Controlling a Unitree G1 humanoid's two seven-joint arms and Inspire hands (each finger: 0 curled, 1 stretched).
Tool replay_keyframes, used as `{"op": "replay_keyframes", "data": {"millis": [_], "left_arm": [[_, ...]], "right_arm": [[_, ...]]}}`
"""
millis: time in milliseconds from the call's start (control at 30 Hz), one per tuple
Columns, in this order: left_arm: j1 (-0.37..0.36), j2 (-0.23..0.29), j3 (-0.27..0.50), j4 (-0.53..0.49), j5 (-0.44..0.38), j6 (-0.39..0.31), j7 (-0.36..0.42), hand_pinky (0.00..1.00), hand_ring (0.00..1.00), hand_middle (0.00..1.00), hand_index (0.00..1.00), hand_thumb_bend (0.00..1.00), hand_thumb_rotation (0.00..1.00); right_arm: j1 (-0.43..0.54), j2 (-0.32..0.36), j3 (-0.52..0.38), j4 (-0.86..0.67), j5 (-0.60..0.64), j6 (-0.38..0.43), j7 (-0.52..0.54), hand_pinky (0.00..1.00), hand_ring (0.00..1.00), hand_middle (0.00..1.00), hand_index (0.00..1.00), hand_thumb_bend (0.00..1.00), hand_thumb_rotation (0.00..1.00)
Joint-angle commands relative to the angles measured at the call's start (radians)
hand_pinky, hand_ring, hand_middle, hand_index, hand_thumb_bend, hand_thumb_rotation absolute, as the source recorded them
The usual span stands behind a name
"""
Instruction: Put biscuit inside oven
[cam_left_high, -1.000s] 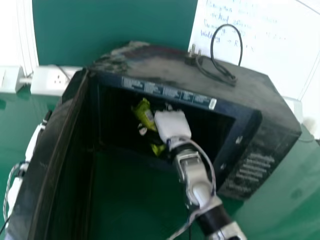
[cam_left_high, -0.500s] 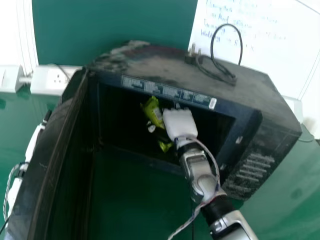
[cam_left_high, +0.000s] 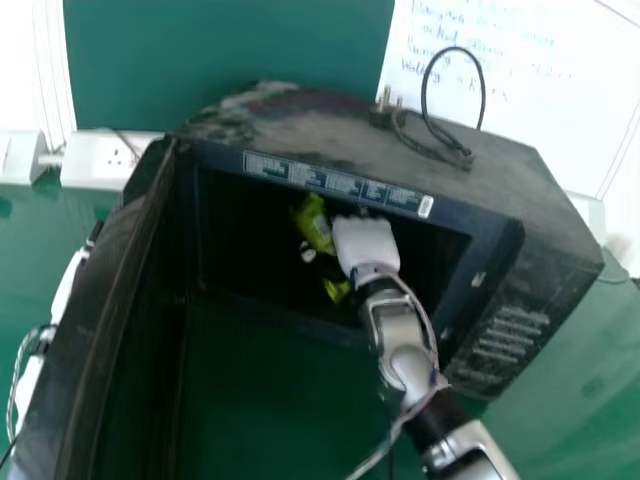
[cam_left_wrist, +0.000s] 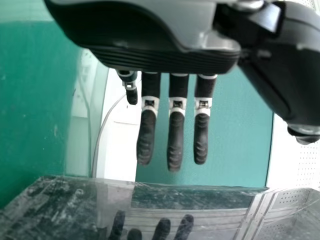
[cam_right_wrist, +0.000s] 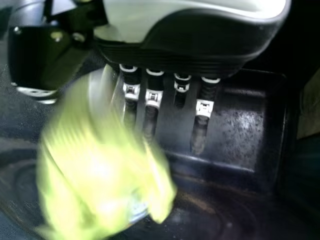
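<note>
Step in hand: apparently letting go of the biscuit packet (cam_left_high: 313, 222) inside the oven (cam_left_high: 300, 130).
Packet's place: sitting within the dark cavity (cam_left_high: 235, 240), just left of the right hand (cam_left_high: 365, 245).
Right hand: pointing in from the near right, holding its fingers nearly straight, not curling round the packet; possibly touching it, not showing clearly.
Left hand (cam_left_wrist: 175, 140): resting idle at far left beyond the oven door (cam_left_high: 100, 310), keeping its fingers straight.
Oven door: standing open on the left.
Next move: calling for drawing the right hand nearward without dragging the packet along.
Writing: running along the label strip (cam_left_high: 340, 186) above the opening and across the whiteboard (cam_left_high: 530, 130) at far right.
</note>
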Motion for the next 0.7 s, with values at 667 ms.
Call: {"op": "replay_keyframes", "data": {"millis": [667], "left_arm": [[0.01, 0.006, 0.004, -0.005, -0.007, -0.004, -0.012, 0.25, 0.3, 0.4, 0.49, 0.52, 0.07]], "right_arm": [[0.251, -0.175, -0.117, -0.792, -0.01, 0.017, 0.602, 0.73, 0.83, 0.88, 0.95, 0.86, 0.79]]}}
